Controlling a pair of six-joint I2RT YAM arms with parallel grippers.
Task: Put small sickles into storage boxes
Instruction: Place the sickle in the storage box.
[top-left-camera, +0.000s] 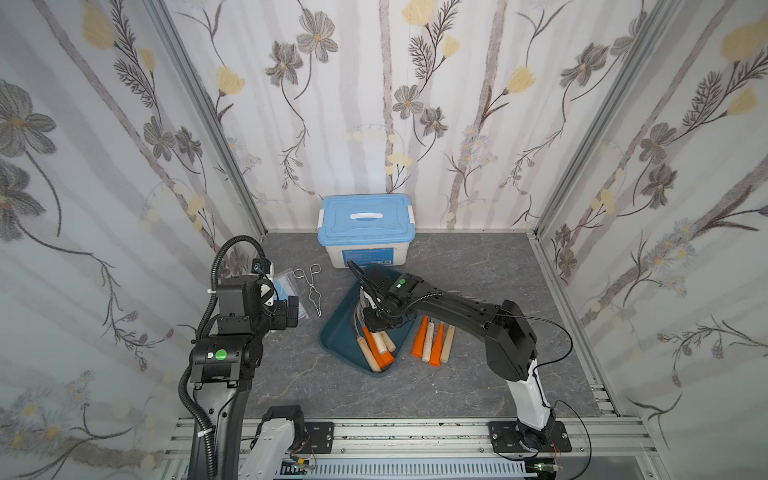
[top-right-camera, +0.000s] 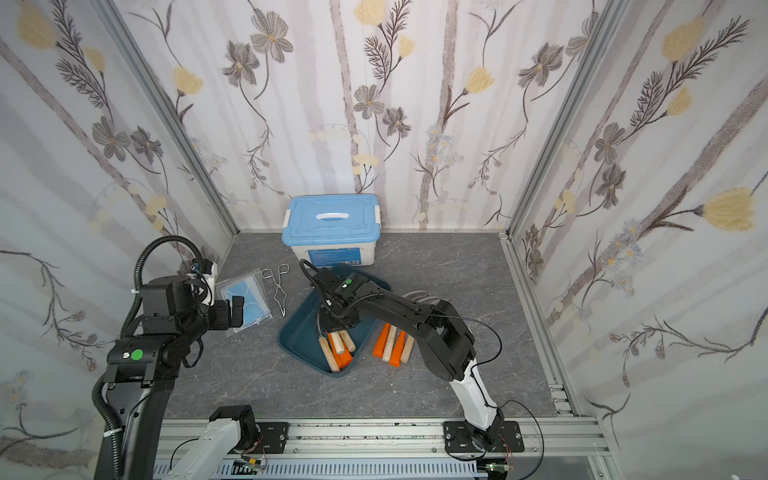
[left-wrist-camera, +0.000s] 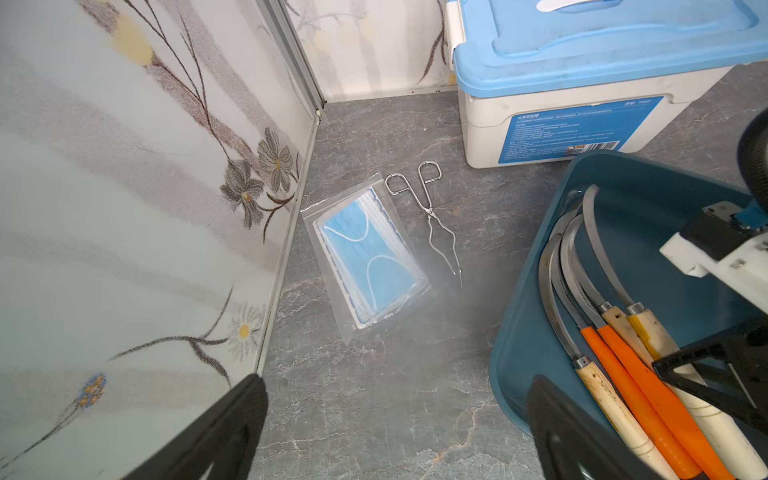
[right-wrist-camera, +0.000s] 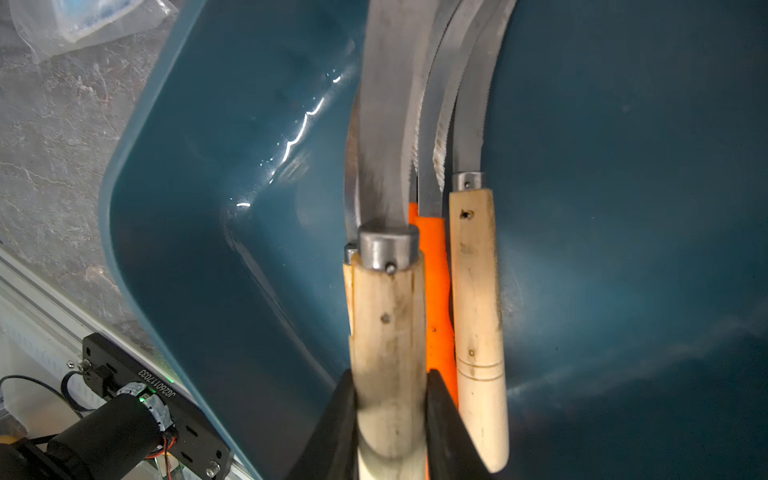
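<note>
**Presently: one sickle gripped inside the tray, four waiting on the table**

Left gripper (left-wrist-camera: 395, 380): the jaws stand wide apart with nothing between them, over bare table. It is near a packet of face masks (left-wrist-camera: 365, 253) and wire tongs (left-wrist-camera: 436, 224), and neither concerns the task.

Tray (top-left-camera: 338, 334): teal, open and low-walled, it sits just right of the tongs and in front of a white box (top-left-camera: 365, 226) with a blue lid. Several sickles (left-wrist-camera: 631, 386) lie in it side by side, handles toward the robot.

Right gripper (right-wrist-camera: 390, 376): the jaws are clamped on a wooden-handled sickle (right-wrist-camera: 388, 316), one finger on each side of the handle. The metal collar and blade project ahead of the fingertips. This sickle is within the tray walls, on or just above its neighbours; contact cannot be confirmed.

Table, right of the tray: four more sickles (top-left-camera: 432, 343) lie close together just beside it, with handles alternately orange and wooden. Their blades are hidden under the right arm.

Handling assessment: the tools appear rigid and fairly light, with the curved blade throwing weight forward. A grip far back would likely let the blade droop or swing. The toothed edges should be avoided. The round handle, near the collar, is the sound place to hold. The orange plastic looks smoother than the wood and may slip sooner.
</note>
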